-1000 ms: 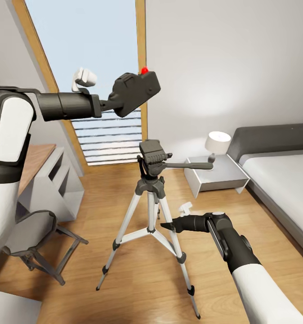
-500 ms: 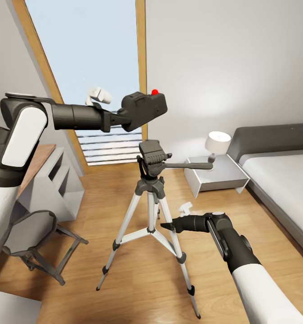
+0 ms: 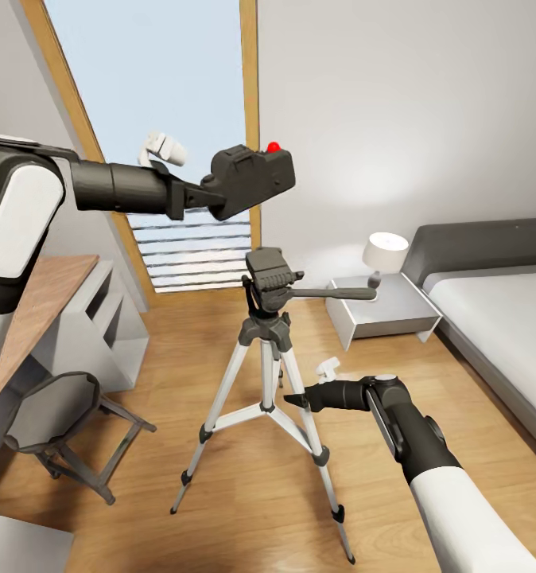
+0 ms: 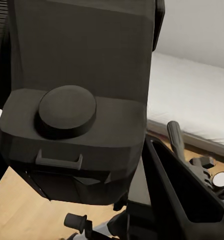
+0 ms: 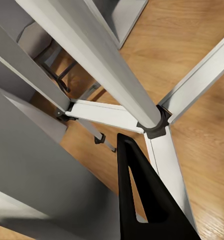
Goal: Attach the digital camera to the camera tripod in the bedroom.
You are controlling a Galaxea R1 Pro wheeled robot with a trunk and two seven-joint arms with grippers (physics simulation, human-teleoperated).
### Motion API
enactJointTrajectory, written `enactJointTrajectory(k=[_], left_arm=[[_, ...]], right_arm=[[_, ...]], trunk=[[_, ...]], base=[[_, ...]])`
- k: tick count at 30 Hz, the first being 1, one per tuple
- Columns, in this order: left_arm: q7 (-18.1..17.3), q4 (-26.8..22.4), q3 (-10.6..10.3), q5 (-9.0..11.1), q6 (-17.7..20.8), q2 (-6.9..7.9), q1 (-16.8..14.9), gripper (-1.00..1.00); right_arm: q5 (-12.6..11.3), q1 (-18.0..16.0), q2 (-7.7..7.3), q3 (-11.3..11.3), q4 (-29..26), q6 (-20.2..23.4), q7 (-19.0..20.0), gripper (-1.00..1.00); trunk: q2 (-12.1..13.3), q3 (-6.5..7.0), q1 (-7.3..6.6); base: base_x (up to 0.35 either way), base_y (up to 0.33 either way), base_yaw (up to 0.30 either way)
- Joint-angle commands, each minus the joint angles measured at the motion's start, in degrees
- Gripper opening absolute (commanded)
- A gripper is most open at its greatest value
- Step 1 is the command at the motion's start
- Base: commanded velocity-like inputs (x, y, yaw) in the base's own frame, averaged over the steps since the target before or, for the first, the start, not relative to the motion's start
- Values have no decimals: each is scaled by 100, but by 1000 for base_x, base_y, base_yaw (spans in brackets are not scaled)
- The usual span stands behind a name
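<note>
While gripped aloft in the left pincer (image 3: 208,195), hangs clear of everything: digital camera (image 3: 250,179), up against the wood frame of the window (image 3: 165,95). Long axis running 9 to 3 in the head view, far end tipped a touch upward, red dot on top at 12. Sits at 3 o'clock of the pincer, in line with the outstretched forearm. Clamped by the near end, pincer closed onto the body; seen close in the left wrist view, dark camera (image 4: 77,125) with a round cap facing the lens, one finger (image 4: 181,195) pressed along its side.

Straight below, at 6 o'clock of the camera and well apart from it: pan head (image 3: 269,278) of the camera tripod (image 3: 264,374), side handle (image 3: 335,293) pointing to 3 toward the bed (image 3: 506,318). Standing upright on the wood floor (image 3: 244,501), three silver legs spread.

Low at 4 o'clock of the tripod's centre, right pincer (image 3: 293,400), tip just beside a leg. From the right wrist view, one dark finger (image 5: 141,200) near the leg brace (image 5: 154,125); open or closed, cannot tell.

Off at 8 o'clock, stool (image 3: 53,414) beside the bench (image 3: 37,302).
</note>
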Motion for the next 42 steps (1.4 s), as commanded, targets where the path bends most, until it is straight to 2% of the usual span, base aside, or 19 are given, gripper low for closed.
enactJointTrajectory(k=[1,8,13,18,19,22,27,42], left_arm=[[-62,1,-7,-38,7,10,-39,-100],[-189,0,-19,-36,7,52,-319,-100],[-344,-9,-40,-38,7,122,-373,-100],[-501,-15,-263,-53,-9,147,-387,-100],[-525,-19,-396,-62,-15,147,-389,-100],[-548,-31,-628,-82,-21,152,-391,-100],[-566,-40,-778,-92,-24,154,-392,-100],[-832,-44,-831,-82,1,163,-392,-100]], right_arm=[[222,-4,-6,6,385,-64,-266,-100],[228,-4,-9,6,387,-64,-268,-100],[232,-4,-14,6,388,-64,-287,-100],[237,-4,-15,6,388,-64,-320,-100],[238,-4,-15,6,388,-64,-327,-100],[239,-4,-15,6,388,-64,-332,-100],[239,-4,-15,4,388,-64,-337,-100],[234,-4,-15,1,388,-64,-338,-100]], trunk=[[-8,-12,5],[-8,-12,5],[-8,-12,5],[-8,-12,5],[-8,-12,5],[-8,-12,5],[-8,-12,5],[-8,-12,5]], base=[[0,0,0],[0,0,0],[0,0,0],[0,0,0],[0,0,0],[0,0,0],[0,0,0],[0,0,0]])
